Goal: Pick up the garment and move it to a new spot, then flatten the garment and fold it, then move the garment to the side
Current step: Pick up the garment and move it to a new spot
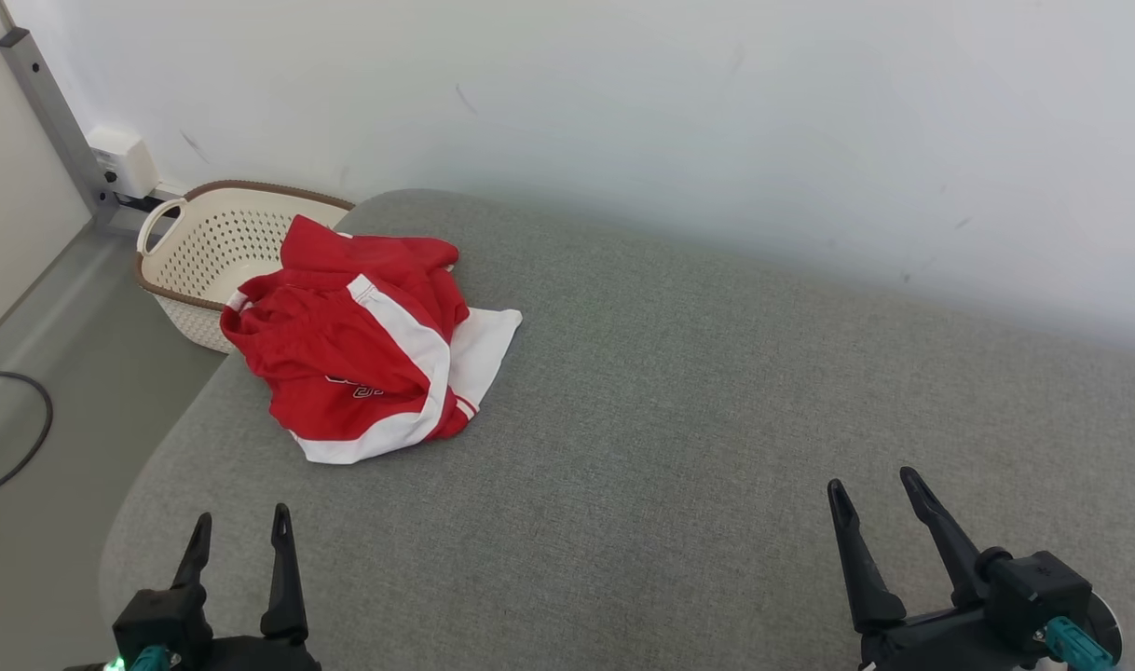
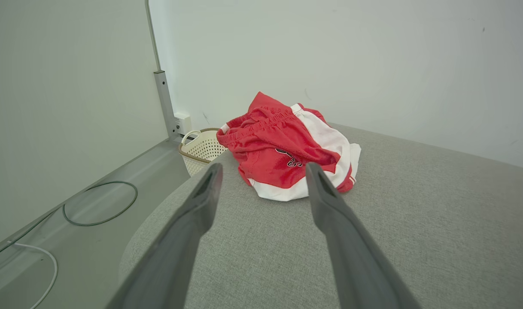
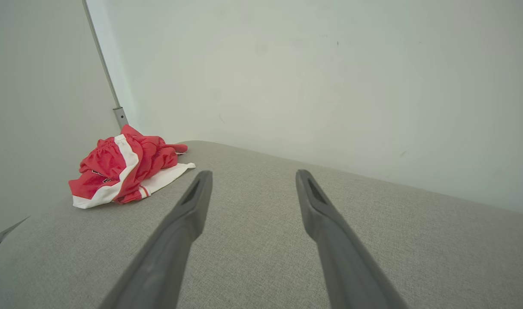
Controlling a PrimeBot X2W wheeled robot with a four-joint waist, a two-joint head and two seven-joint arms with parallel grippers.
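Where the grey fabric worktop curves toward its far left corner, a crumpled red and white garment lies beside a cream perforated basket; its dark printed lettering is folded over and unreadable. Left gripper and right gripper hover at the near edge, well apart from it, fingers spread wide, holding nothing
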